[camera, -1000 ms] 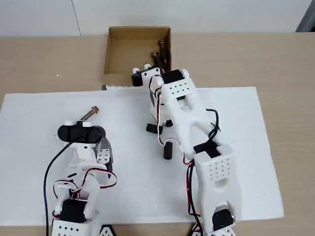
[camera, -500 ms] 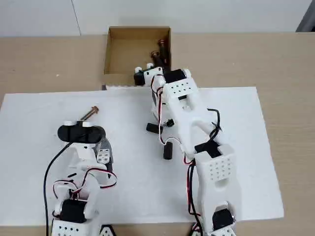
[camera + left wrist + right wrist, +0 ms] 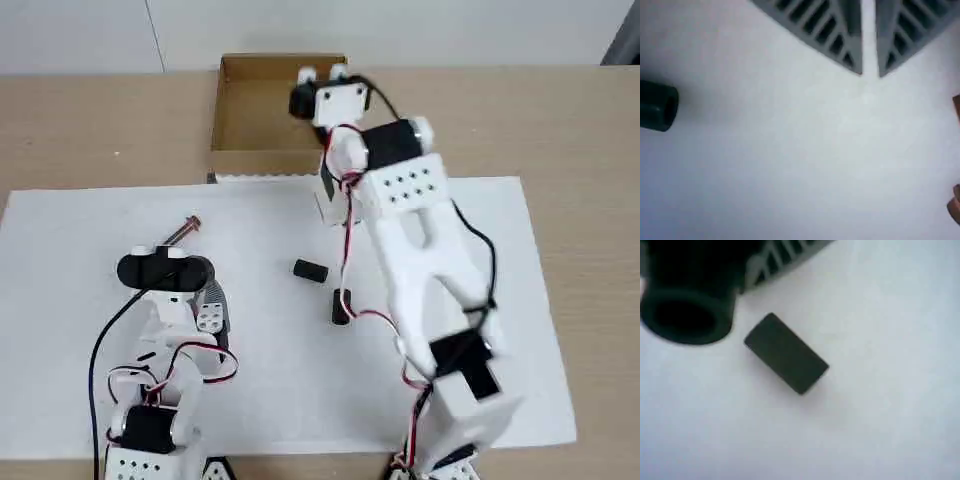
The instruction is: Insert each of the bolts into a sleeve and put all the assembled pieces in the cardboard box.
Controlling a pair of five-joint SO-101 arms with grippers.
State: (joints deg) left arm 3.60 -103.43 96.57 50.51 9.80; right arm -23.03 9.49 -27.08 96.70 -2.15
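Observation:
A copper bolt point(image 3: 185, 230) lies on the white paper point(image 3: 80, 250), just ahead of my left arm. My left gripper point(image 3: 213, 303) hangs low over the paper with its grey tips point(image 3: 855, 55) almost touching and nothing between them point(image 3: 868, 70). Two black sleeves lie mid-paper, one on its side point(image 3: 311, 270) and one nearer the front point(image 3: 341, 305). My right gripper point(image 3: 328, 195) hangs by the box's near corner and seems shut on another black sleeve point(image 3: 687, 305), beside a grey finger point(image 3: 785, 255). The cardboard box point(image 3: 240, 110) stands at the back, its right side hidden by my right wrist.
The left wrist view has a sleeve point(image 3: 657, 106) at one edge and a bit of the copper bolt point(image 3: 956, 210) at the other. A loose sleeve point(image 3: 786, 360) lies below the right gripper. Bare wooden table point(image 3: 560, 120) surrounds the paper.
My right arm has stretched away from its base, and its wrist now covers the box's right side. The sleeve lying on its side has shifted slightly. The left arm has kept still.

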